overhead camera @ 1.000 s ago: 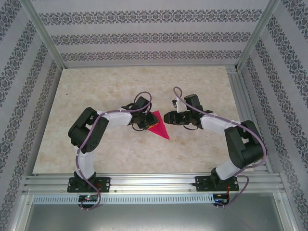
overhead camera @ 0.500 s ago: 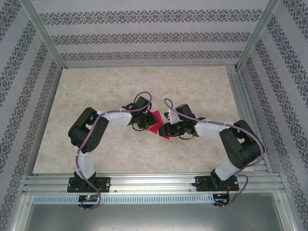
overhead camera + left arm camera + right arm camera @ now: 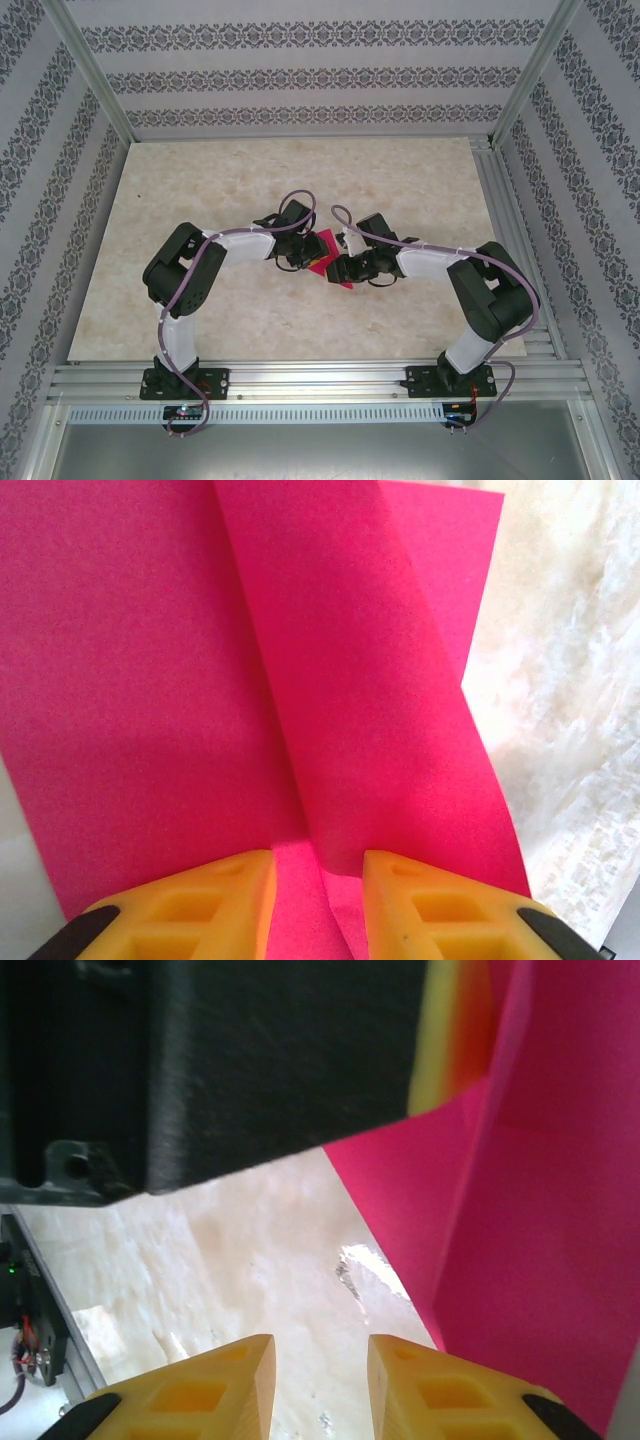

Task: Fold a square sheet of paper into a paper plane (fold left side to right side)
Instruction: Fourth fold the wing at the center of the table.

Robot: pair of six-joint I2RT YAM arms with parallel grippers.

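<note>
The magenta sheet of paper [image 3: 322, 247] lies folded into a wedge at the middle of the table, between the two grippers. My left gripper [image 3: 303, 258] sits on its left part. In the left wrist view its yellow fingertips [image 3: 230, 900] stand a narrow gap apart over the paper [image 3: 150, 680], and a creased flap [image 3: 380, 710] rises towards the right finger. My right gripper [image 3: 336, 270] is at the paper's near right edge. It is open [image 3: 320, 1385] with bare table between its fingers, and the paper [image 3: 540, 1260] stands up just to their right. The left gripper's black body [image 3: 250, 1050] hangs close ahead.
The marbled tabletop [image 3: 200, 190] stretches wide on all sides of the paper. Aluminium rails [image 3: 320, 380] run along the near edge and the right side [image 3: 500, 190]. Patterned walls enclose the table.
My right arm has swung left, and its gripper now sits just behind the paper's near tip. The left arm and the paper have stayed put.
</note>
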